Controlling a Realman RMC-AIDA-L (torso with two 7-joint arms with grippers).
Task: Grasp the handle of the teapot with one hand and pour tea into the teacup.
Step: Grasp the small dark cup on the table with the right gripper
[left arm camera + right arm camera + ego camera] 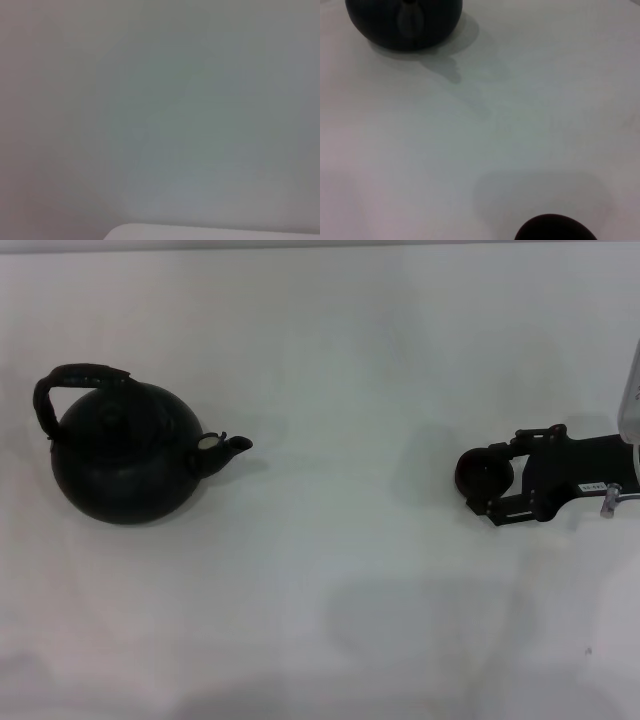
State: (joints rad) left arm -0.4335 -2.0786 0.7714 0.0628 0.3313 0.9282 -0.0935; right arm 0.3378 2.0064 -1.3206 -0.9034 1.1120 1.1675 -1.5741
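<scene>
The teapot stands on the left part of the white tabletop, its spout toward the right and its handle arching free above the body. The right gripper is at the right side, and its fingers appear closed around the teacup, which seems lifted a little. The left gripper is not in view.

The risk is that the cup slips or tilts in this hold, because it is small and round. It also sits close to the right edge of the tabletop. Between teapot and cup there is wide open room, so the cup can be brought nearer without any obstacle.
</scene>
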